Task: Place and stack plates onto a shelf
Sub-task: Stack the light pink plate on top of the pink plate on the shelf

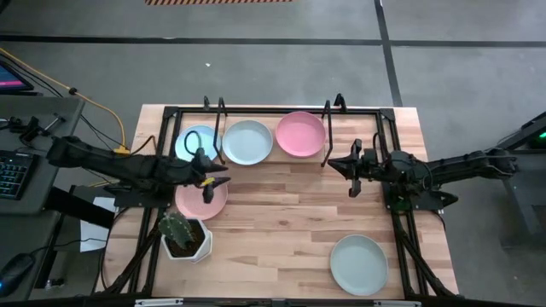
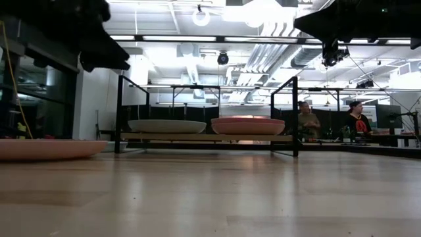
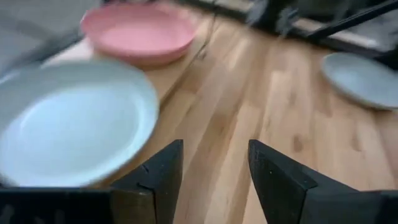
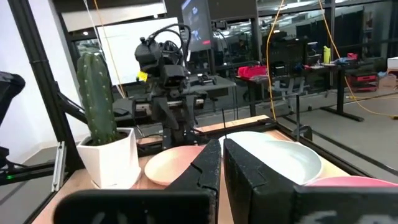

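Observation:
Two plates rest side by side on the wood shelf [image 1: 345, 136] at the table's far side: a pale plate [image 1: 247, 141] and a pink plate [image 1: 300, 134]. A light blue plate lies on the table, left of the shelf. A second pink plate [image 1: 194, 205] lies flat on the table in front of the shelf's left end, and a mint green plate [image 1: 358, 264] lies near the table's near right corner. My left gripper [image 1: 218, 181] hovers open over that second pink plate's right edge, pointing right; in its wrist view the fingers [image 3: 216, 165] hold nothing. My right gripper [image 1: 339, 167] hangs shut in the air by the shelf's right bracket.
A white pot with a cactus [image 1: 183, 234] stands near the table's left near corner, just in front of the pink plate. Black tube frames run along both table sides. Bare wood lies in the table's middle [image 1: 281, 213]. People stand in the room beyond [image 2: 309, 122].

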